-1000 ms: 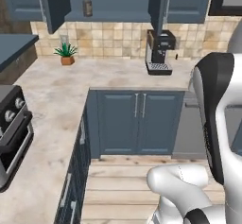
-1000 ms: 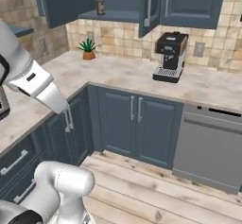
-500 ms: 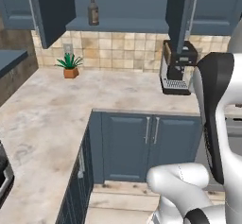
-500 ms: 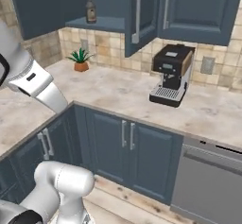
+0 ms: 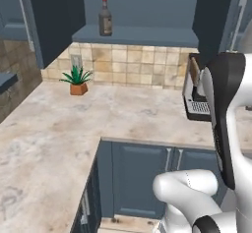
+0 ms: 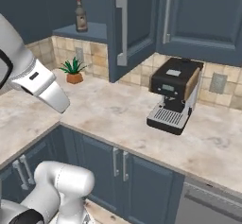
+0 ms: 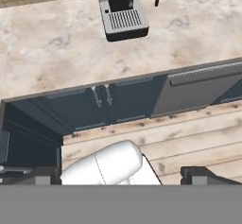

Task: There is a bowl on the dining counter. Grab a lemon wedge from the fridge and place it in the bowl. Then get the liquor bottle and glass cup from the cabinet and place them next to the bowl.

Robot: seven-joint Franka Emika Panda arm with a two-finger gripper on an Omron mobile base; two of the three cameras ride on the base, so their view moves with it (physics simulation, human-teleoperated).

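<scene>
The liquor bottle (image 5: 105, 15) (image 6: 81, 14), grey-brown with a red cap, stands upright on the shelf of the dark blue wall cabinet (image 5: 147, 3) (image 6: 92, 30), whose doors hang open. My gripper (image 7: 125, 176) is open, its dark fingertips (image 7: 47, 176) wide apart and nothing between them. It points down at the wooden floor and the base cabinets, far below the bottle. My white arm rises at the right of the left base view. The glass cup, bowl, lemon wedge, fridge and dining counter are out of view.
A black coffee machine (image 5: 197, 97) (image 6: 174, 95) (image 7: 123, 10) stands on the beige L-shaped counter (image 5: 123, 114) under the cabinet's right door (image 6: 127, 29). A small potted plant (image 5: 77, 81) (image 6: 73, 72) sits by the tiled wall. Blue base cabinets (image 6: 118, 166) and a dishwasher (image 7: 198, 88) front the counter.
The whole scene has grown and shifted in both base views: the cameras have come closer to the wall cabinet and counter corner. The bottle stands as before. The gripper stays open.
</scene>
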